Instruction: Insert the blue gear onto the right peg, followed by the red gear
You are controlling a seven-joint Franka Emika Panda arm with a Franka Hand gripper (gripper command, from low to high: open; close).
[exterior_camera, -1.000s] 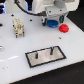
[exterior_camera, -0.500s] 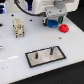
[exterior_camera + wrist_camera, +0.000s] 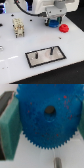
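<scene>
Blue gear in my grip, still on the table and well back from the plate.

The plate lay on the white table with its two pegs upright, the right peg bare. My gripper hung behind it, clenched on the blue gear, one pad pressed to its toothed rim. The red gear sat just beside me on the table. I judged the blue gear light, stiff plastic, flat and a little slick, so holding it across the rim kept its centre hole clear for the peg.
</scene>
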